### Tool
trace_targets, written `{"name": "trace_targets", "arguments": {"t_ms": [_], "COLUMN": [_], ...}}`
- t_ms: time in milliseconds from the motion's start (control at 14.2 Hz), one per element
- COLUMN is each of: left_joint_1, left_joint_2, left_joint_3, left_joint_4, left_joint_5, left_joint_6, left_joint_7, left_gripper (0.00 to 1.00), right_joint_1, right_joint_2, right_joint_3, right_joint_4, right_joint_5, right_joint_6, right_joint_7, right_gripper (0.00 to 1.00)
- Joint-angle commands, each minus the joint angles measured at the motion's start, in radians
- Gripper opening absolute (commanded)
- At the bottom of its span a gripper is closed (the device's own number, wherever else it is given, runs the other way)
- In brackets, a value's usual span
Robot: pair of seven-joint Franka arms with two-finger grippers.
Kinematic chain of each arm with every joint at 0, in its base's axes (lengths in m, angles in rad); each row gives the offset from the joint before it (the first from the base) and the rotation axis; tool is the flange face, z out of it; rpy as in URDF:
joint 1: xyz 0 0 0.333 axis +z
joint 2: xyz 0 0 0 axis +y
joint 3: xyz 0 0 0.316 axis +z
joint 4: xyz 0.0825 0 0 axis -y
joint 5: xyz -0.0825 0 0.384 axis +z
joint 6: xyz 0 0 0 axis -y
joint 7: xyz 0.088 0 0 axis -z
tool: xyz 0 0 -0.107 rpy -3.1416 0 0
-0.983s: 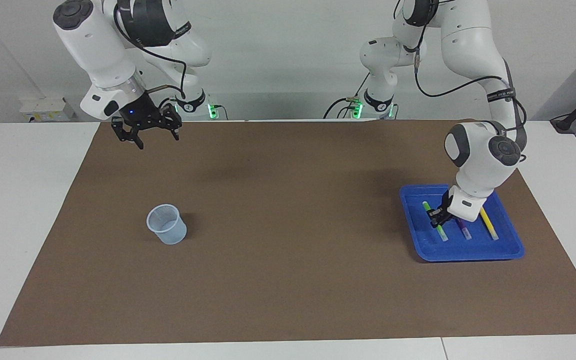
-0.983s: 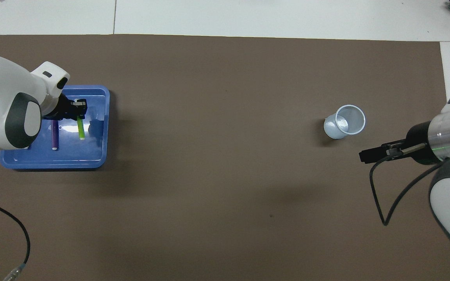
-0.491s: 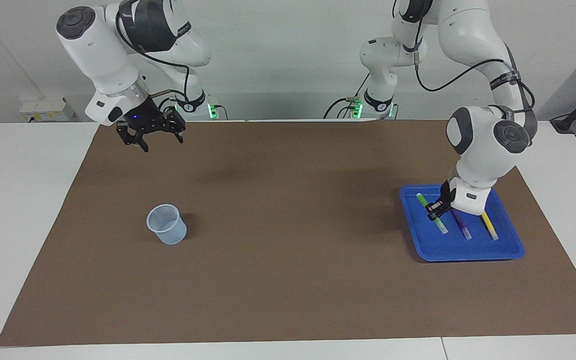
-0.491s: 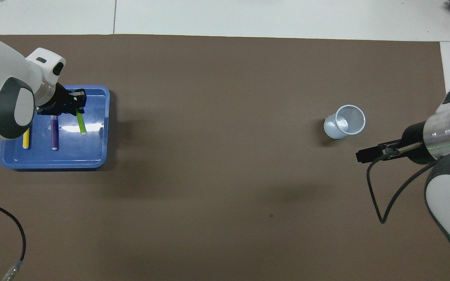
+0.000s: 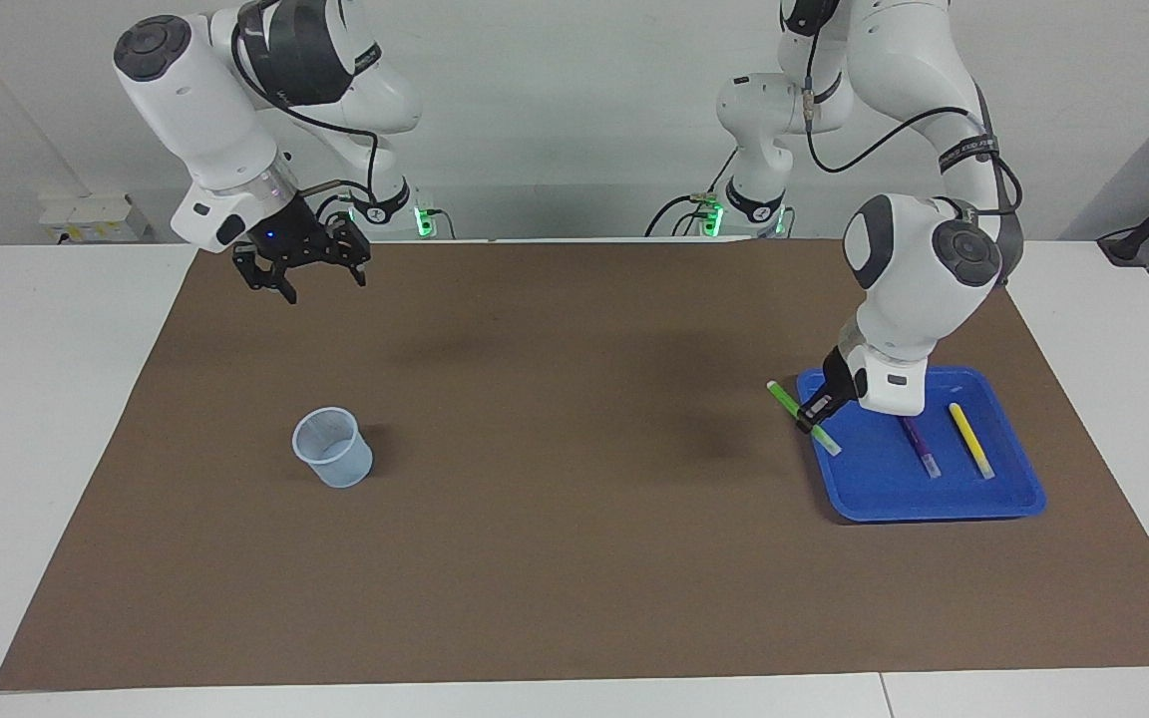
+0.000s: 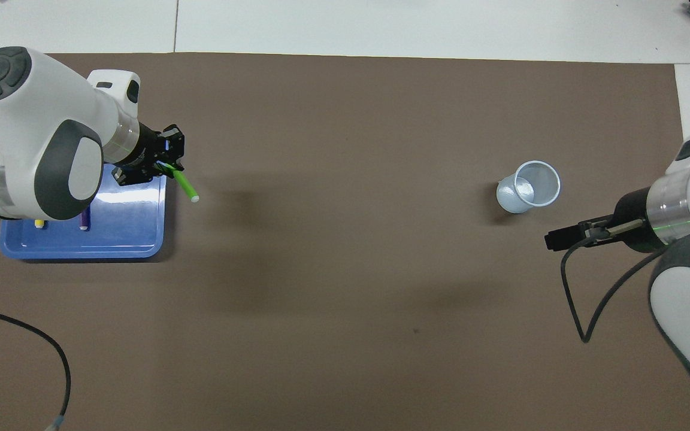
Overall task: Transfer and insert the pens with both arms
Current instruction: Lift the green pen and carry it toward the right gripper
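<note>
See the left gripper (image 5: 814,412), clamped tight on the green pen (image 5: 784,397), up in the air over the edge of the blue tray (image 5: 934,506) at the left arm's end of the table. Notice the tilt of the pen, with its pale tip pointing down. See the purple pen (image 5: 919,446) and the yellow pen (image 5: 971,440) lying flat in the tray, side by side, not touching. Find the right gripper (image 5: 303,274) up over the brown mat (image 5: 574,558), fingers wide apart, holding nothing, waiting. Find the clear cup (image 5: 333,448) standing upright on the mat toward the right arm's end, well apart from the tray.

To do this step well: carry the green pen slowly toward the middle of the table. Hold tight, no wiggling. Stay high above the mat. Leave one long end sticking out for the other gripper to grab. Pass gently.
</note>
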Motion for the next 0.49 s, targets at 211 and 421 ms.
{"name": "trace_targets", "arguments": {"t_ms": [211,421], "left_joint_1": [-0.111,-0.141], "left_joint_2": [-0.035,-0.039], "left_joint_3": [0.004,-0.011], "left_joint_4": [0.004,0.006], "left_joint_5": [-0.024,-0.071], "left_joint_6": [-0.005,0.008], "left_joint_7": [-0.305,-0.442], "left_gripper": [0.00,0.00], "right_joint_1": [-0.002,-0.002], "right_joint_2": [-0.007,-0.007], "right_joint_3": [0.002,0.002], "right_joint_4": [-0.018,-0.024], "right_joint_5": [0.016,0.042], "right_joint_6": [0.028,0.027], "right_joint_7": [0.031,0.081], "right_gripper": [1.00,1.00]}}
